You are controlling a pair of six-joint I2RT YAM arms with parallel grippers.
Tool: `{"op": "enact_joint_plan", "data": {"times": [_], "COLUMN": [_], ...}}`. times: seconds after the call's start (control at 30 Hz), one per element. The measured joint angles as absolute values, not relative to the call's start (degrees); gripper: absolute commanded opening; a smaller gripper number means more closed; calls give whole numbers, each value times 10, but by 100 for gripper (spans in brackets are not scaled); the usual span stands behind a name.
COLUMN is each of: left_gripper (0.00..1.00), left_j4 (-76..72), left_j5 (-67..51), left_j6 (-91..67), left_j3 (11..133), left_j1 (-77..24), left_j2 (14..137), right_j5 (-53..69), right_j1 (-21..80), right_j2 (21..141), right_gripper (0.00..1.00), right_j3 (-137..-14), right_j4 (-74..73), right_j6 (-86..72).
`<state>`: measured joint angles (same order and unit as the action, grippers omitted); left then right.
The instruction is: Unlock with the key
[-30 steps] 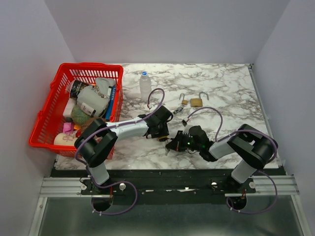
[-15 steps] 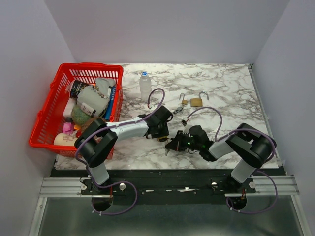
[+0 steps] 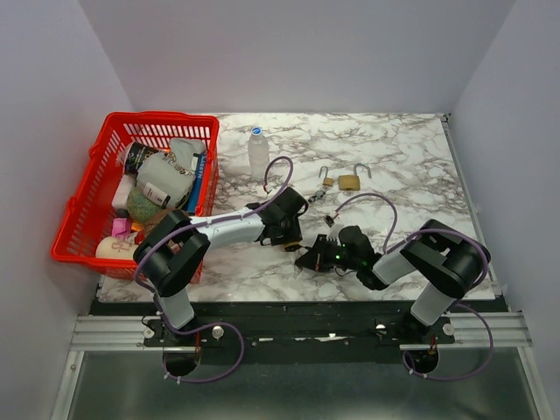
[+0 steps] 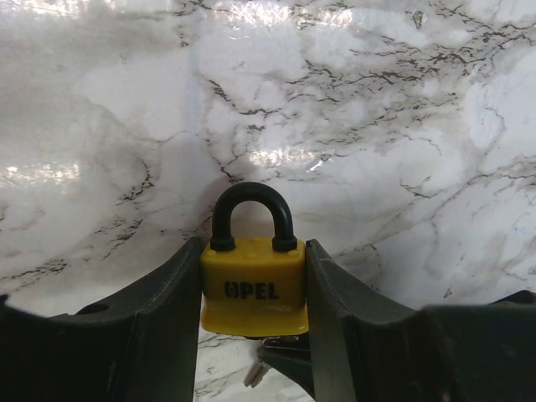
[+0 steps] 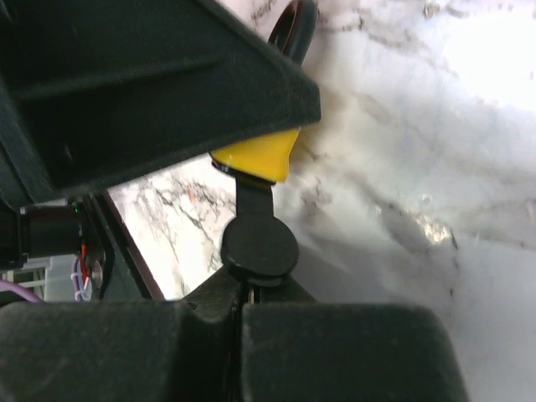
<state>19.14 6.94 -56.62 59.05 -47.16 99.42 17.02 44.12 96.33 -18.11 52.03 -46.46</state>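
Right wrist view, nearest first: the right pincer [image 5: 243, 295] is pinched fully shut on the round black head of the key [image 5: 258, 248]. The key's blade runs up into the underside of the yellow padlock [image 5: 261, 156]. The padlock sits just beyond the pincer's tips, joined to it only through the key.

The likely failure is in the turn. If the wrist's axis is not in line with the blade, twisting would lever the key sideways, binding it in the cylinder or dragging it partly out. The head is smooth and rounded, so it could also slip between the fingers instead of turning.

In the left wrist view, the left pincer [image 4: 254, 260] stands about half open, clamped on the two flat sides of the padlock body just above the marble table [image 4: 377, 126]. The black shackle [image 4: 251, 205] points away and is seated at both ends, so the lock looks not yet released. A side grip like this may let the body swivel with the key, wasting the twist.

Farther off, an open brass padlock [image 3: 349, 182], a bottle [image 3: 258, 150] and a red basket [image 3: 87, 219] stand well apart.
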Motion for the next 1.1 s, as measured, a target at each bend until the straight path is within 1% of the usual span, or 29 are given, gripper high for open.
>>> {"op": "enact_joint_plan", "data": {"times": [0.4, 1.1], "left_gripper": [0, 0], "left_j4": [183, 154], "left_j5": [49, 55], "left_j6": [-566, -535], "left_j3": [591, 582], "left_j1": [-461, -458], "left_j2": [996, 996], "right_j5": [170, 177], "right_j1": [441, 441], "right_j2": [957, 975], "right_gripper": [1, 1], "right_j3": [-166, -228], "right_j4": [527, 476], "right_j6": [-469, -451]}}
